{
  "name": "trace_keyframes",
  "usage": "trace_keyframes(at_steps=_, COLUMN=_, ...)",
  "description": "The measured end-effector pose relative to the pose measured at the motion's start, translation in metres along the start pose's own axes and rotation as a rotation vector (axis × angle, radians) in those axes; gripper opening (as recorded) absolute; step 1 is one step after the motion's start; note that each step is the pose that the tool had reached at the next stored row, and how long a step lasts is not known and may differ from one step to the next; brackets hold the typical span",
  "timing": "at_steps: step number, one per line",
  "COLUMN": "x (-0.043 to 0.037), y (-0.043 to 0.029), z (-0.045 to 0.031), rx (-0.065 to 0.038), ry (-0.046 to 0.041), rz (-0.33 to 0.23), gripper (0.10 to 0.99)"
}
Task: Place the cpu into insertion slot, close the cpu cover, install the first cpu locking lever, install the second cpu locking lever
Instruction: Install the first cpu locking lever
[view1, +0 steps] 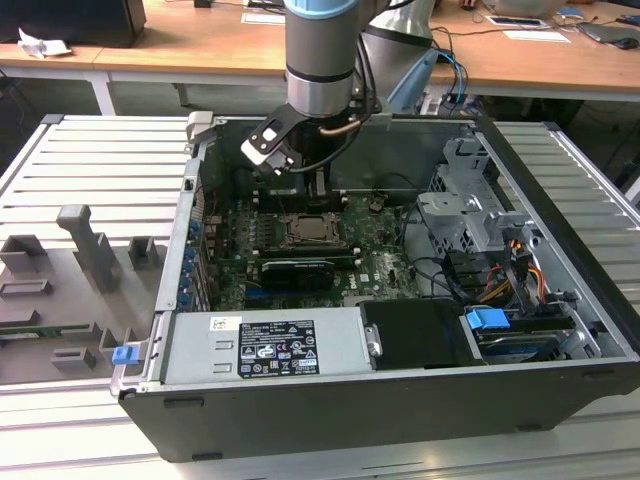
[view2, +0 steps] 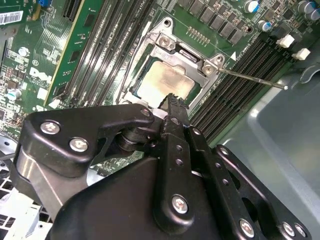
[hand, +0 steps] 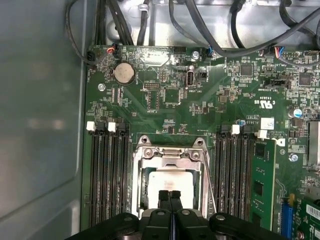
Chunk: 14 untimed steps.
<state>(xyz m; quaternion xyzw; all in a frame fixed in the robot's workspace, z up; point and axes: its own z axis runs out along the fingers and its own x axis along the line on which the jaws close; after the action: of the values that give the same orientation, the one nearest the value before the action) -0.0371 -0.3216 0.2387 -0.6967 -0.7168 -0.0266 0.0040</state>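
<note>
Beige-silver, the cpu (hand: 172, 180) lies seated in its socket, with the cpu cover (hand: 170, 152) lying flat around it. My gripper (hand: 170, 196) hangs just above the chip, fingertips pressed together and empty. In the exterior view the gripper stands at twelve o'clock of the socket and the power supply box (view1: 270, 345) at six o'clock. One thin lever rod (view2: 250, 79) sticks out over the memory slots (view2: 235, 80).

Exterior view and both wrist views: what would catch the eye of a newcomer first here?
First the grey robot arm, reaching down into an open computer case in the middle of the exterior view. In the first wrist view the black gripper, fingers shut, hangs over the pale cpu, which sits on the green motherboard, framed by the silvery cpu cover.
</note>
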Motion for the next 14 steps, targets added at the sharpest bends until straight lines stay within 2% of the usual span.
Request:
trace_keyframes(at_steps=3, x=0.0003, y=0.0002, z=-0.0048, rx=0.000, ry=0.0002, rz=0.000, gripper=0.106)
trace_keyframes(at_steps=6, x=0.0006, y=0.0004, z=-0.0127, rx=0.000, ry=0.0001, rz=0.000, gripper=0.106)
trace_keyframes(at_steps=10, x=0.0013, y=0.0010, z=-0.0287, rx=0.000, ry=0.0001, rz=0.000, gripper=0.106)
trace_keyframes(at_steps=12, x=0.0014, y=0.0011, z=-0.0316, rx=0.000, ry=0.0001, rz=-0.001, gripper=0.106)
trace_keyframes(at_steps=13, x=0.0015, y=0.0011, z=-0.0315, rx=0.001, ry=0.0012, rz=-0.031, gripper=0.106)
trace_keyframes(at_steps=14, x=0.0014, y=0.0010, z=-0.0315, rx=0.004, ry=0.0029, rz=-0.086, gripper=0.106)
